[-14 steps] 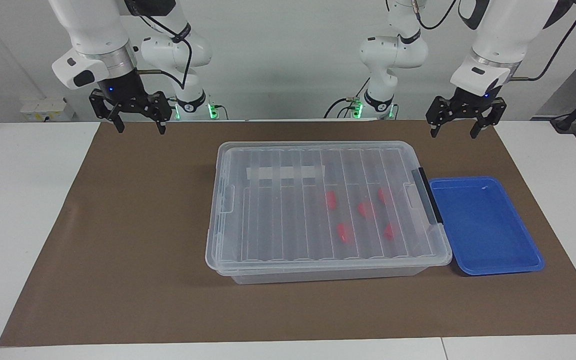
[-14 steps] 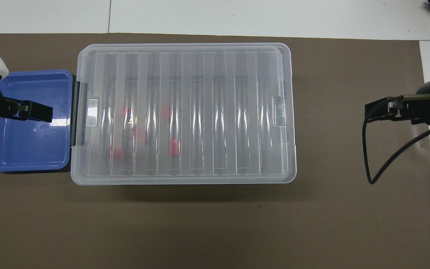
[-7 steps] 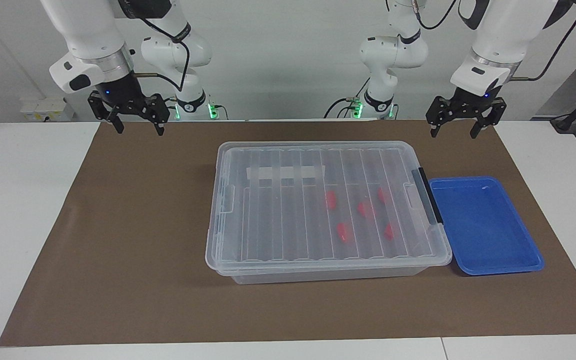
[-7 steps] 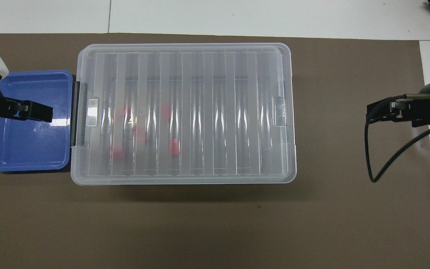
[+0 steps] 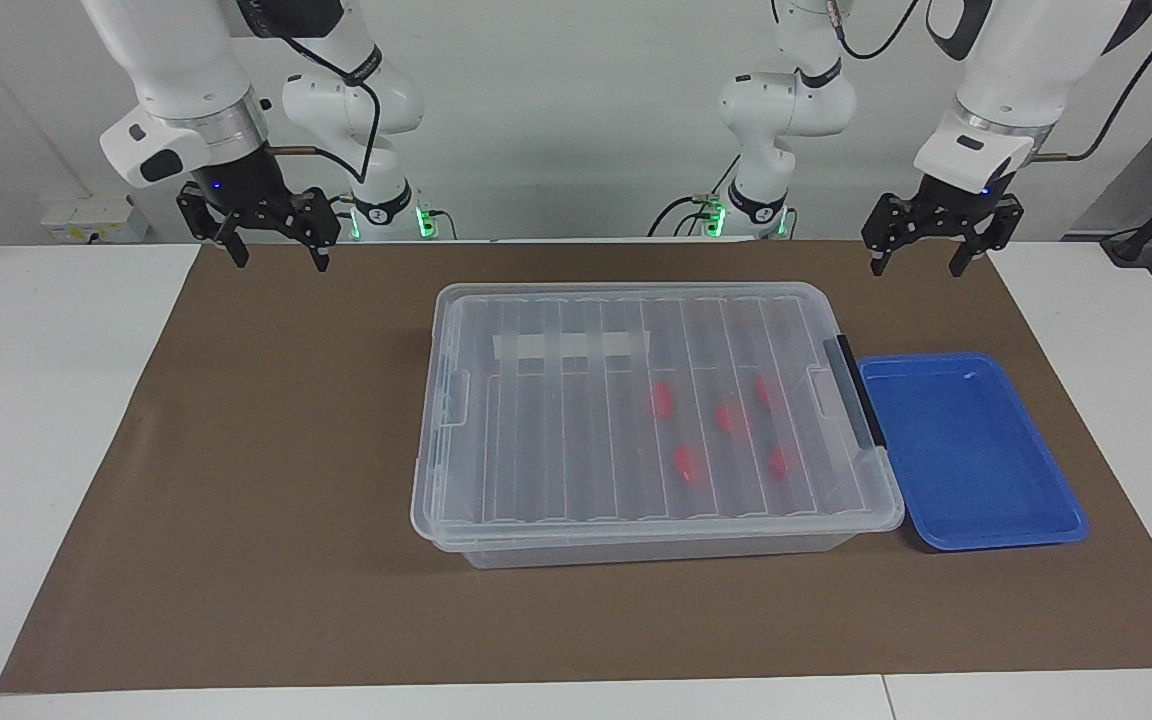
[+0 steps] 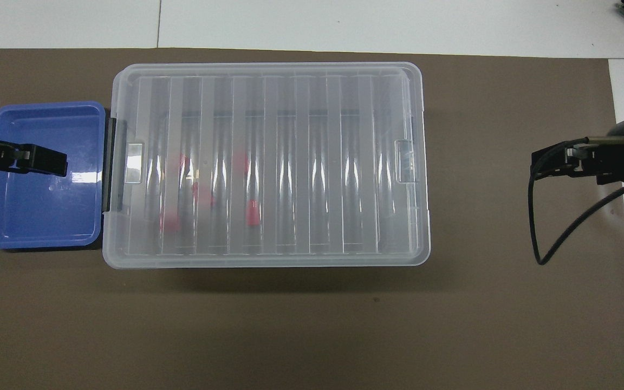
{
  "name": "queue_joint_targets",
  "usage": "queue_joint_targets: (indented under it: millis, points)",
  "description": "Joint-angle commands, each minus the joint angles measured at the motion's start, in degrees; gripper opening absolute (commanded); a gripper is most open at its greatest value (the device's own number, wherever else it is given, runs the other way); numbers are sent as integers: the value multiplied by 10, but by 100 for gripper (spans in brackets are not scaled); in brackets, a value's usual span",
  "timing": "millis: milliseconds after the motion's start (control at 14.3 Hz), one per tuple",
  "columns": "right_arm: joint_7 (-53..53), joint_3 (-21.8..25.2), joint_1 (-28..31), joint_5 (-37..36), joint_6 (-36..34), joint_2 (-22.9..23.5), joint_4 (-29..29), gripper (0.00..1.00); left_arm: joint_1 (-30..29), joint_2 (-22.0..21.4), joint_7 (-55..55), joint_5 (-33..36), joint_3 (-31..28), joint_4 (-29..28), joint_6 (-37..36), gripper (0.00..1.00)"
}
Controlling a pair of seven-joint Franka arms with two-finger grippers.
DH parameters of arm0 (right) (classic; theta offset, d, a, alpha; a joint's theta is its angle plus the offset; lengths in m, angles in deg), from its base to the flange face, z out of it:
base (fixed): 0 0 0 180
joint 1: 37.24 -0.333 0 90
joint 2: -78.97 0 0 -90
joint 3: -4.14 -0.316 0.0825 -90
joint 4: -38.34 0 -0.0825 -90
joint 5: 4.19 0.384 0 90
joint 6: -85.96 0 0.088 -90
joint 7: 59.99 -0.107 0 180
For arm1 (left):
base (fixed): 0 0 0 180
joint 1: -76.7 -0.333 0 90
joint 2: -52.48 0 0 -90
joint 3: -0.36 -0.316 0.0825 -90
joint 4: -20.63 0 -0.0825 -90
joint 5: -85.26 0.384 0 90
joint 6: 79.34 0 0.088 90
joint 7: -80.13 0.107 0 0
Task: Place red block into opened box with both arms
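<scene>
The box [image 5: 636, 420] [image 6: 268, 162] stands mid-mat with its ribbed clear lid on. Several red blocks [image 5: 731, 418] [image 6: 253, 212] show through the lid, lying inside toward the left arm's end. A black handle bar [image 5: 858, 390] runs along that end of the box. My left gripper [image 5: 917, 268] [image 6: 57, 162] hangs open and empty, high in the air; in the overhead view it overlaps the blue tray. My right gripper [image 5: 279, 262] [image 6: 537, 165] hangs open and empty over the mat at the right arm's end, well apart from the box.
A shallow blue tray [image 5: 971, 455] [image 6: 41, 216] with nothing in it lies right beside the box at the left arm's end. A brown mat [image 5: 266, 480] covers the white table. A black cable [image 6: 534, 227] loops off the right wrist.
The left gripper has drifted slightly outward toward its own end of the table. The right gripper shifted a little outward earlier and now holds still. Box and blocks have not moved.
</scene>
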Motion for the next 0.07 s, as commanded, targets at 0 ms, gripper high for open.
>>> queue_joint_targets:
  millis: [0]
  points:
    - [-9, -3, 4, 16, -2, -11, -12, 100, -3, -14, -3, -5, 0, -15, 7, 100]
